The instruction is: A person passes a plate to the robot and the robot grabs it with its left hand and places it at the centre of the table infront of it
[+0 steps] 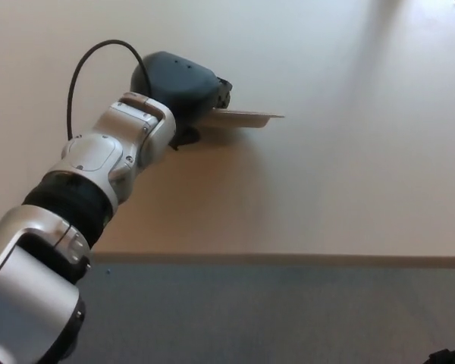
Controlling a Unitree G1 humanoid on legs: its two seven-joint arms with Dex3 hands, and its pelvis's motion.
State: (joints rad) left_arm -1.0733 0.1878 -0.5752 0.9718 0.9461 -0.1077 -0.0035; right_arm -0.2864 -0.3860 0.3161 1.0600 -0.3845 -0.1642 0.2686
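A beige plate (pixel 246 117) shows edge-on over the pale table (pixel 326 182), held steeply tilted and just above the surface. My left hand (pixel 180 87) is shut on the plate's left rim, its black back turned toward the camera and hiding the fingers and most of the plate. The silver forearm (pixel 110 155) reaches in from the lower left with a black cable looping over the wrist. A bit of my right hand shows at the lower right corner.
The table's front edge (pixel 288 258) runs across the lower picture, with grey floor (pixel 273 318) below it. A soft shadow falls across the table at the upper right.
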